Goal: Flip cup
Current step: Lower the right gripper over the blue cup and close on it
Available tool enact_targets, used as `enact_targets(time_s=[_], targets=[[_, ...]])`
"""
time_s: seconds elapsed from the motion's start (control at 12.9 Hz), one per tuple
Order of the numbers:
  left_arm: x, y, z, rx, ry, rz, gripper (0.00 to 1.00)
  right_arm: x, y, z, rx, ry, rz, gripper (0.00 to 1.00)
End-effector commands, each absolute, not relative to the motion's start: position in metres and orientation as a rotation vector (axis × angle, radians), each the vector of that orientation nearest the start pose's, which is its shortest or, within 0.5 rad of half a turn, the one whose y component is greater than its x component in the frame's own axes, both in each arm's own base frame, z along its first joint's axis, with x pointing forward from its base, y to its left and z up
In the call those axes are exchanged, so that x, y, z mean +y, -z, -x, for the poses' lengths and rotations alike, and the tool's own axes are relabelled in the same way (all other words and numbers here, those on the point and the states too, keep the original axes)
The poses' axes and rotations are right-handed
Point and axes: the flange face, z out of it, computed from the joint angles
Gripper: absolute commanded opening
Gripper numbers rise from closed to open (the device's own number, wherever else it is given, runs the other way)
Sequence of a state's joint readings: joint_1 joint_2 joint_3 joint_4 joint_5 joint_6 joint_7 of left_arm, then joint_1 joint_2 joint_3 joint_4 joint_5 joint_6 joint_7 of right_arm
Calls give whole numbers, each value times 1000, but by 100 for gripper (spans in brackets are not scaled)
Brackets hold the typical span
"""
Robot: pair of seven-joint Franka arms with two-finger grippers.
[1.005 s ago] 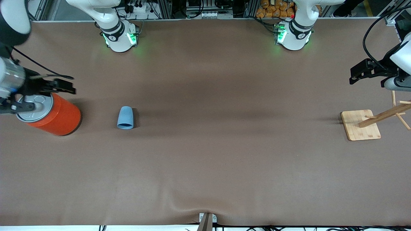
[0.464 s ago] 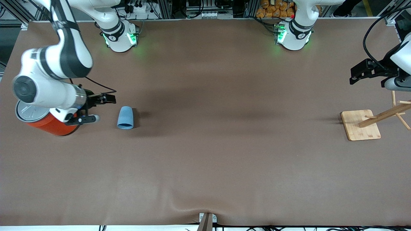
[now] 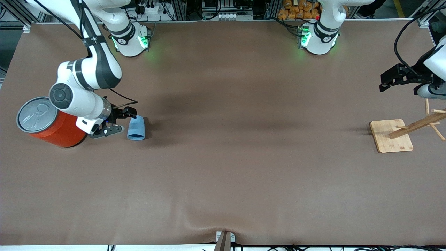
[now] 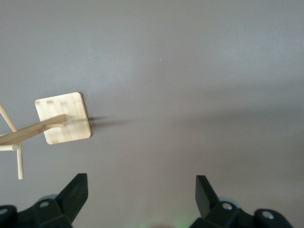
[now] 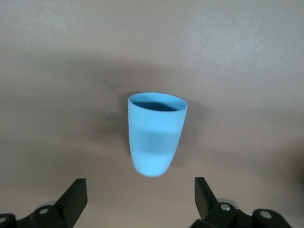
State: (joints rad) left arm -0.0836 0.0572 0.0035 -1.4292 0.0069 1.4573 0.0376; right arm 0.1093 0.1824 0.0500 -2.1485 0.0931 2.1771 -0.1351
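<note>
Blue cup lies unmarked beside the open right tool.

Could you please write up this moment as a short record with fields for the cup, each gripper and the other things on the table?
cup: light blue, lying on its side on the table, not held
right gripper: open, beside the cup, between it and the orange can
left gripper: open, waiting above the table near the wooden rack
orange can: toward the right arm's end
wooden rack: toward the left arm's end
</note>
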Motion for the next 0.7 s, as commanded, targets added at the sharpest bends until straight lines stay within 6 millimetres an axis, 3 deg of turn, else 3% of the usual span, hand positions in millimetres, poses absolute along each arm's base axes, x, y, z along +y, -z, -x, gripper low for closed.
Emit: enact_targets(time_s=[0.0, 0.39, 0.62], targets=[[-43, -652, -559, 179, -28, 3118, 100, 93, -265, -527, -423, -194, 3046, 100], [-43, -652, -559, 177, -28, 3118, 100, 91, -230, -521, -420, -192, 3049, 100], [-42, -652, -559, 174, -28, 3118, 100, 89, -198, -514, -415, -124, 3058, 100]])
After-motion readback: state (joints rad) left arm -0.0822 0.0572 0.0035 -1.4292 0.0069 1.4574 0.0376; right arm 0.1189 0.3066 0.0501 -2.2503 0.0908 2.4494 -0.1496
